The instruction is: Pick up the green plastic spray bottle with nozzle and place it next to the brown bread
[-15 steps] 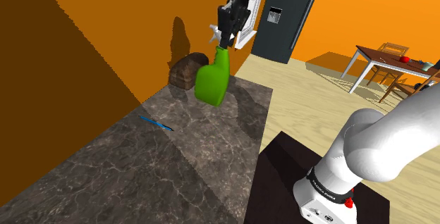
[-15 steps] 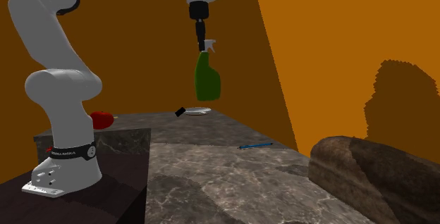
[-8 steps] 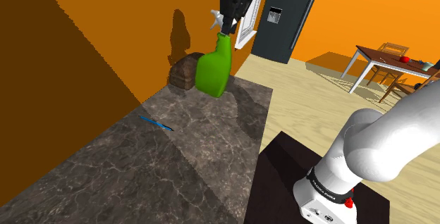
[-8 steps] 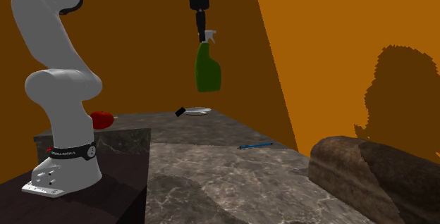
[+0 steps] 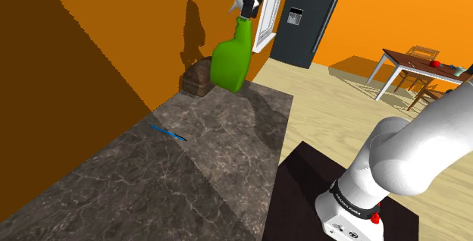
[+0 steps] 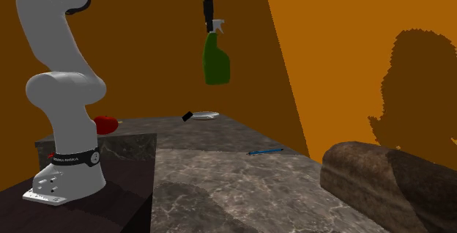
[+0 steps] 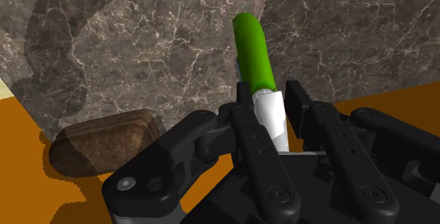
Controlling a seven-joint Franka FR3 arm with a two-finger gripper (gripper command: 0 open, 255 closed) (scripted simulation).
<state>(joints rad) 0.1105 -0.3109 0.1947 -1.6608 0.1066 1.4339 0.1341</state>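
The green spray bottle (image 5: 230,61) with a white nozzle hangs high above the marble counter (image 5: 174,171), tilted a little. My black gripper (image 5: 249,1) is shut on its white neck. In the second exterior view the spray bottle (image 6: 216,59) dangles under the gripper (image 6: 210,20) well above the counter. The wrist view has the fingers (image 7: 250,127) clasping the white neck, with the green body (image 7: 252,52) pointing down at the marble. The brown bread (image 5: 196,78) lies at the counter's far end by the orange wall, partly behind the bottle; it also appears as the loaf (image 7: 102,141) and bread (image 6: 388,184).
A blue pen (image 5: 167,133) lies mid-counter near the wall. A red apple (image 6: 105,124), a small plate (image 6: 206,115) and a black item (image 6: 187,116) sit at the counter's other end. A dark fridge (image 5: 303,23) and a dining table (image 5: 424,69) stand across the wooden floor.
The gripper has risen with the spray bottle in it and carried it slightly toward the bread. Nothing on the counter has moved.
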